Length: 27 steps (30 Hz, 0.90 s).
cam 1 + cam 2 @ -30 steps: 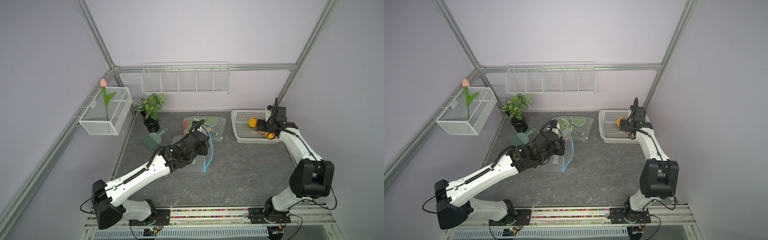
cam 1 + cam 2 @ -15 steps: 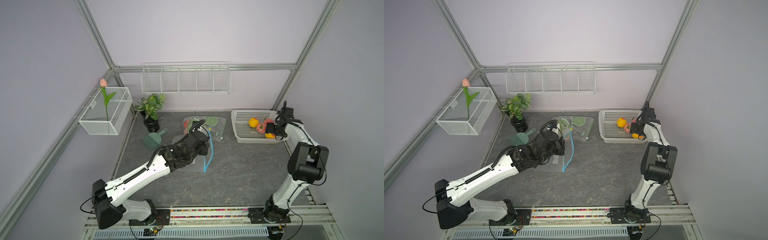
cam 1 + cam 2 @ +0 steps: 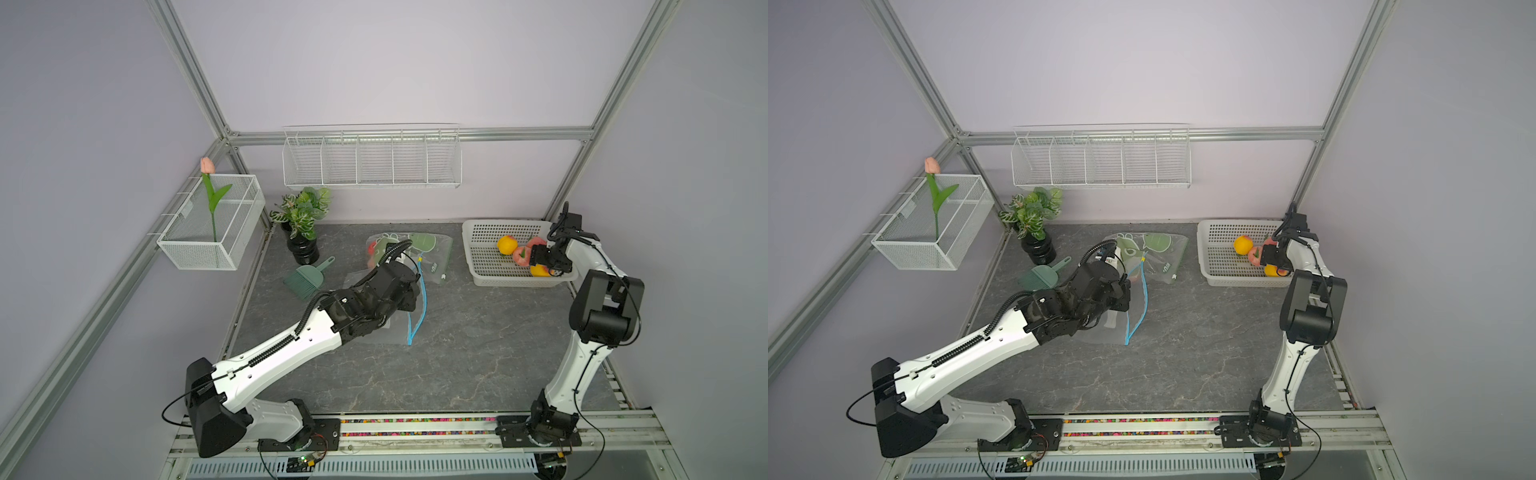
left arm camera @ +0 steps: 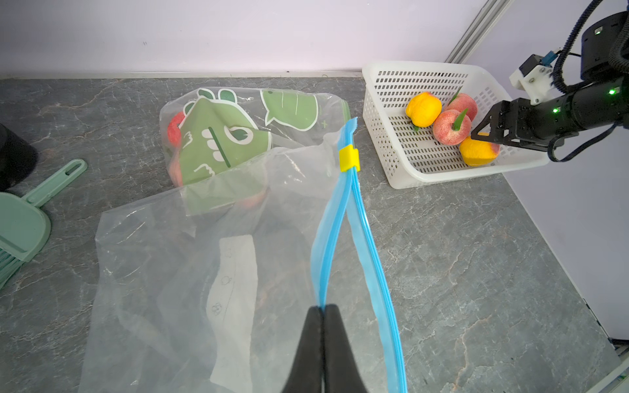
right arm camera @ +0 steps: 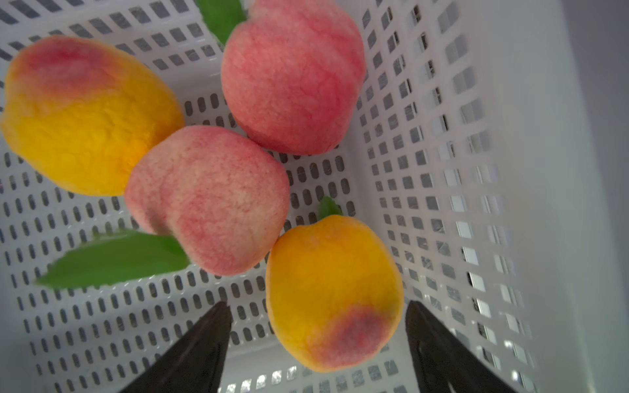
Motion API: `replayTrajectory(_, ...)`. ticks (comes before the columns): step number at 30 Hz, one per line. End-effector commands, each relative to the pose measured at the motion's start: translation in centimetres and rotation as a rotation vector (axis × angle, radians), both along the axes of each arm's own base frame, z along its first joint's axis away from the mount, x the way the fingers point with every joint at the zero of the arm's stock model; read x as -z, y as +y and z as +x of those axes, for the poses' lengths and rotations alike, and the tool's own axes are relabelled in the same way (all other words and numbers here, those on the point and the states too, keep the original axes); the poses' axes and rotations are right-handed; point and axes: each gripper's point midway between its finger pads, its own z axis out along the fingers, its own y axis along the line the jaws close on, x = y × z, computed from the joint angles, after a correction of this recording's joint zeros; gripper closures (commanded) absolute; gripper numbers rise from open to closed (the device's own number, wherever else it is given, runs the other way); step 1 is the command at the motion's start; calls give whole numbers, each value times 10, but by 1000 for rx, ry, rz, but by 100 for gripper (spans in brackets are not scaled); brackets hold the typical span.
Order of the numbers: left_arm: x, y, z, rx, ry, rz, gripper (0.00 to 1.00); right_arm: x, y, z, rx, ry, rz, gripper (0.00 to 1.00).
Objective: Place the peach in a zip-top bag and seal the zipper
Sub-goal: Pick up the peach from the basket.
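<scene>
Right wrist view: my right jaws stand spread wide, straddling a yellow-orange fuzzy peach with a red blush (image 5: 335, 296). A gap shows on 1 side, so nothing is held. That peach lies in the white perforated plastic basket (image 5: 442, 170) with 3 other peaches (image 5: 292, 75), at the far right corner of the grey marbled desk (image 3: 478, 332). My left jaws are pinched tight on the blue zipper strip (image 4: 325, 258) of the clear plastic zip-top bag (image 4: 163, 272), which rests on the desk with its mouth parted. The yellow slider (image 4: 349, 159) sits near the strip's far end.
</scene>
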Motion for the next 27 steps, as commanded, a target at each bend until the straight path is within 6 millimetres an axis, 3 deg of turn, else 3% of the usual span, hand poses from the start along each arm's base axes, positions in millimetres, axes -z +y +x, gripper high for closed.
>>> replayTrajectory(1,-5,2,4,-12,-15,3,100,8,-5,-1,5,39,-6,17)
replayTrajectory(11,-1,5,6,-25,-11,17,100,25,-1,4,13,55,45,25)
replayTrajectory(15,-1,6,5,-26,-11,19,100,23,3,3,12,48,72,40)
replayTrajectory(20,0,6,6,-29,-12,20,100,1,9,2,12,-15,95,43)
replayTrajectory(27,-3,4,7,-28,-17,12,100,-54,32,-6,-13,-180,176,44)
